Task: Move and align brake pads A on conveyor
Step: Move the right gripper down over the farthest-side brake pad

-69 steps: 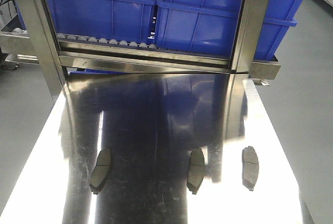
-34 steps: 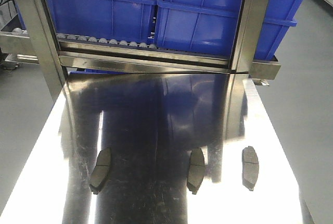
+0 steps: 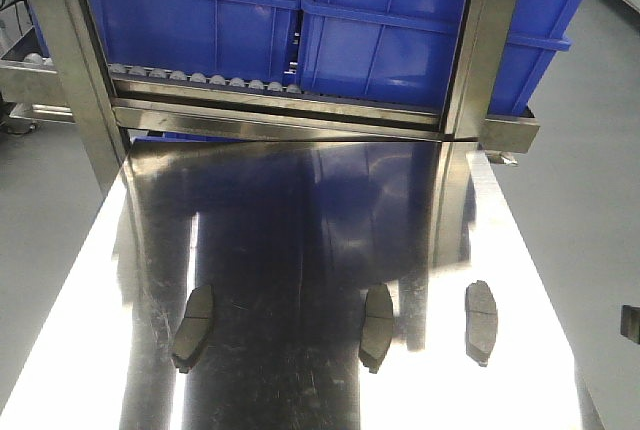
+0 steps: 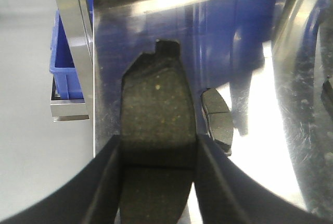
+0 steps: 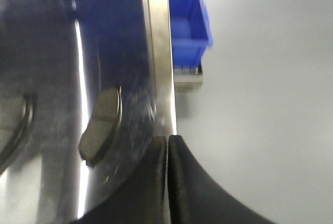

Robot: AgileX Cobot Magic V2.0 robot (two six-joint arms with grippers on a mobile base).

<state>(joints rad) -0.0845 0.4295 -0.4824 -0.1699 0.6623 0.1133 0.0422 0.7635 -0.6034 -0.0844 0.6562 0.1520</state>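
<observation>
**Left wrist-mounted view: one pad gripped, three on the counter, none on the belt**

The left claw (image 4: 156, 153) is clamped on a held pad (image 4: 155, 104). Its two black fingers (image 4: 104, 182) press the long edges, and the rough friction face points at the camera. The pad hangs above the left edge of the shiny steel counter (image 3: 300, 200), with another pad lying flat just beside it, to its right in this view.

The exterior front-facing view shows the other three of the brake pads A. The left pad (image 3: 193, 328), the middle pad (image 3: 376, 326) and the right pad (image 3: 481, 322) lie in a loose row near the front of the counter. They are well apart and each points roughly away from the camera. Neither arm shows clearly in this view.

The right claw (image 5: 167, 146) has its fingers pressed together with nothing between them. It hovers at the right edge of the counter, near a pad (image 5: 101, 125) lying flat there.

The conveyor shows in none of the views. Only the steel top and, beyond it, a roller rack (image 3: 200, 80) carrying blue bins (image 3: 400, 20) are visible.

By my reading the task is at an early stage. One pad has been picked up but not delivered, and three more wait to be picked. No pad has been placed or aligned on the belt, as far as these views can tell.
</observation>
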